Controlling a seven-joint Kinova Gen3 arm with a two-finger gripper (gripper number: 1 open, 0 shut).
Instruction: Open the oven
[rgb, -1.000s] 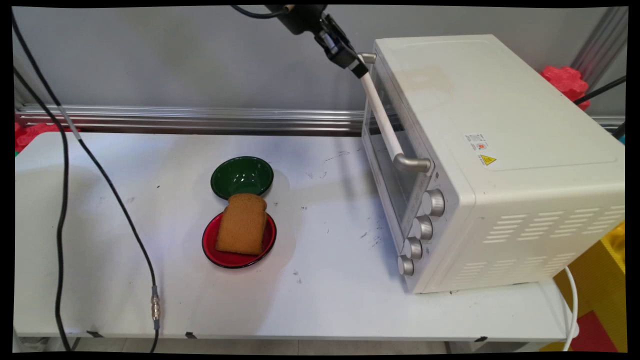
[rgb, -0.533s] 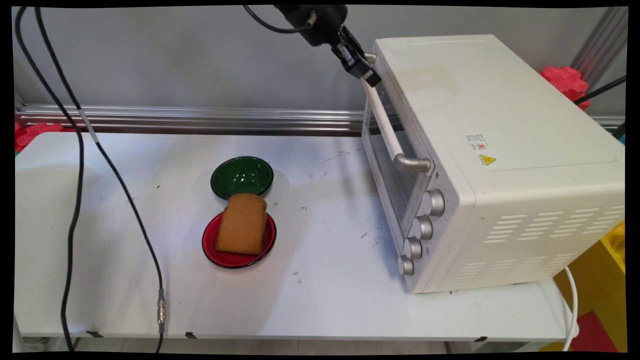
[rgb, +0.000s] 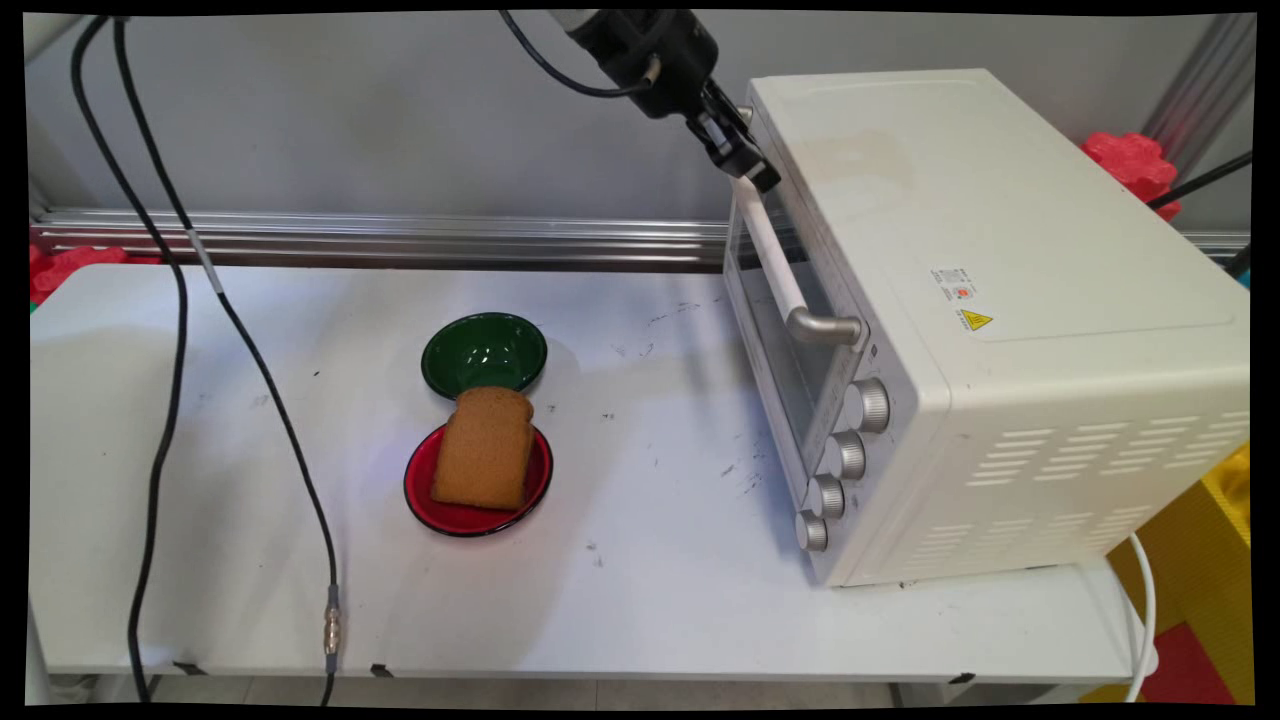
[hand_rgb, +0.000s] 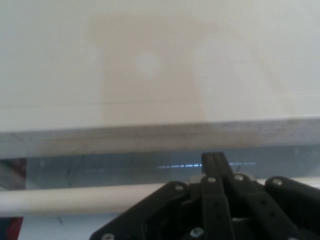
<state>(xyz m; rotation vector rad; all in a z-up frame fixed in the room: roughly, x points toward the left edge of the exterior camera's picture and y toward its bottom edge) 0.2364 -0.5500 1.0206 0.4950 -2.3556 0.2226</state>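
Observation:
My black gripper hangs at the top far end of the white toaster oven's door handle. Its fingers are shut, with nothing held between them. In the hand view the fingertips cross the pale handle bar, with the oven's top beyond; whether they touch the bar I cannot tell. The oven door is shut. Far to the left on the table, a slice of brown bread lies on a red plate, with a green bowl just behind it.
Several silver knobs line the oven's front beside the door. Black cables hang over the table's left side, one ending in a metal plug. A metal rail runs along the wall. Red and yellow objects lie behind and beside the oven.
The gripper has moved right and down along the oven's top corner onto the handle's far end. The hanging cables have swung rightward. Bread, plate and bowl have not moved.

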